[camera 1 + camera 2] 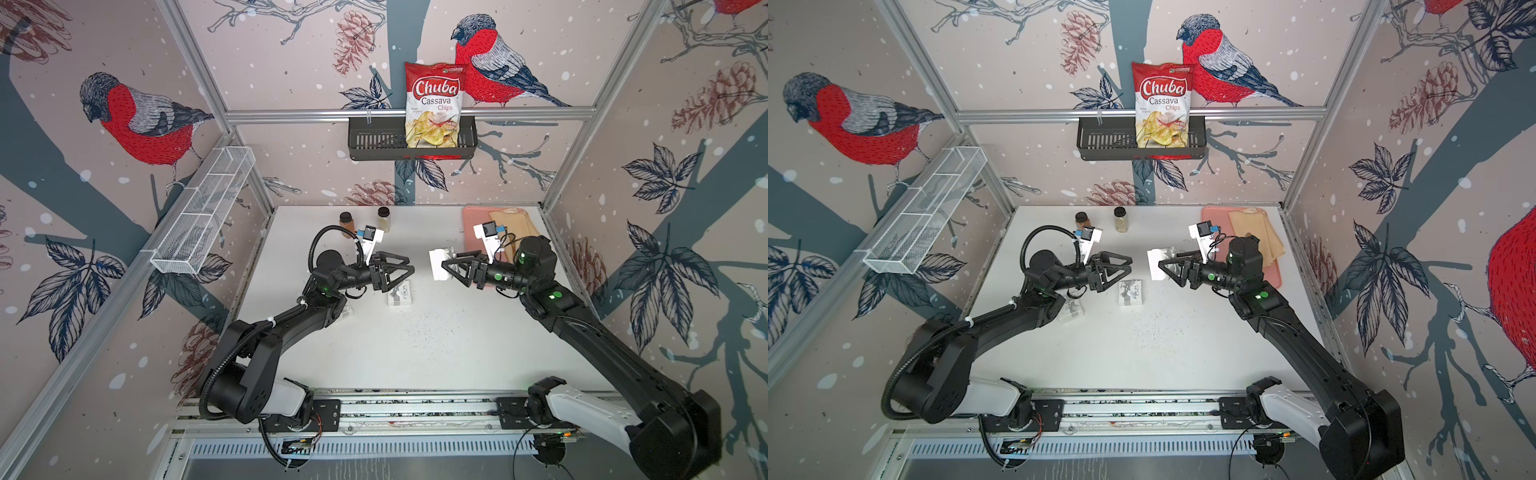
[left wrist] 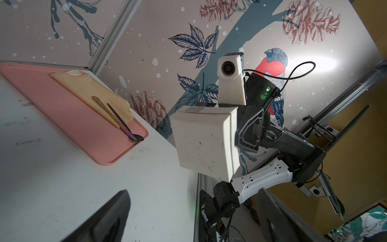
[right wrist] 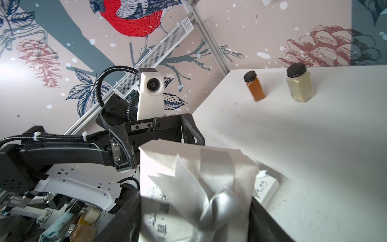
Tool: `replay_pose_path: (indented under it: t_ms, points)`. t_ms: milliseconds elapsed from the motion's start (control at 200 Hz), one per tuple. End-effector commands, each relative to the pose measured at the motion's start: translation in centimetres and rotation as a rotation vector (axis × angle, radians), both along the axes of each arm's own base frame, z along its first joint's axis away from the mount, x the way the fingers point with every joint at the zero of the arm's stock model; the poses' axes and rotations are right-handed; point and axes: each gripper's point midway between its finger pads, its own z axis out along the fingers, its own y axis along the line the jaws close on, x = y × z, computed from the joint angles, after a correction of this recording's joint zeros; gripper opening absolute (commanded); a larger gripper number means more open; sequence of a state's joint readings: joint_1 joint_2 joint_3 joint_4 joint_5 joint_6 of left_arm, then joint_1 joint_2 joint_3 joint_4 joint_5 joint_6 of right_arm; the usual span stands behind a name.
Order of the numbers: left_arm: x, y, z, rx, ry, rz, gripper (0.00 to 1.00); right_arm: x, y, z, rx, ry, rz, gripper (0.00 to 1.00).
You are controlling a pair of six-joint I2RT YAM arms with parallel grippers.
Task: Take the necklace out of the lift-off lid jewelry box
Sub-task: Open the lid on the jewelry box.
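My right gripper is shut on a white jewelry box and holds it above the table, its base turned toward the left arm. In the right wrist view the box lid with its silver ribbon bow fills the space between the fingers. The left wrist view shows the box from underneath, with the lid seam along one side. My left gripper is open and holds nothing, a short gap from the box and facing it. The necklace is hidden.
Two more white boxes lie on the table under the left arm. Two spice jars stand at the back. A pink tray with a cloth and a spoon sits back right.
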State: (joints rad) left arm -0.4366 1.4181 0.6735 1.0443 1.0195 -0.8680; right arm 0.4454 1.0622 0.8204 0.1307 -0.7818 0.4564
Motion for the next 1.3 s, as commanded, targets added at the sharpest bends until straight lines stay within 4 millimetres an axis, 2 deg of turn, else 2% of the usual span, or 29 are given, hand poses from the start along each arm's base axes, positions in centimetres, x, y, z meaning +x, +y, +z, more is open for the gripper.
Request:
replay_pose_path:
  t_ms: [0, 135, 360, 655, 830, 1006, 1181, 1296]
  points:
    - [-2.1, -0.9, 2.6, -0.054, -0.118, -0.068, 0.97, -1.5, 1.0, 1.8, 0.058, -0.056, 0.103, 0.71]
    - [-3.3, -2.1, 3.6, -0.041, -0.209, -0.072, 0.97, -2.9, 1.7, 2.4, 0.080, -0.077, 0.172, 0.70]
    - [-3.8, -2.1, 4.7, -0.063, -0.256, -0.077, 0.96, -5.0, 2.1, 3.7, 0.141, -0.119, 0.267, 0.70]
    - [-3.5, -2.3, 4.4, -0.073, -0.244, -0.078, 0.96, -6.2, 2.7, 4.5, 0.170, -0.133, 0.333, 0.70]
    - [-4.4, -2.2, 5.5, -0.117, -0.272, -0.108, 0.96, -6.2, 2.9, 4.2, 0.168, -0.128, 0.349, 0.70]
    - [-5.2, -2.5, 5.4, -0.113, -0.290, -0.151, 0.91, -6.7, 3.1, 4.4, 0.185, -0.135, 0.383, 0.69]
    - [-5.1, -2.5, 5.4, -0.109, -0.291, -0.146, 0.80, -6.8, 3.1, 4.3, 0.187, -0.139, 0.387, 0.69]
    - [-5.1, -2.5, 5.2, -0.104, -0.288, -0.144, 0.78, -6.6, 2.9, 4.1, 0.185, -0.138, 0.380, 0.69]
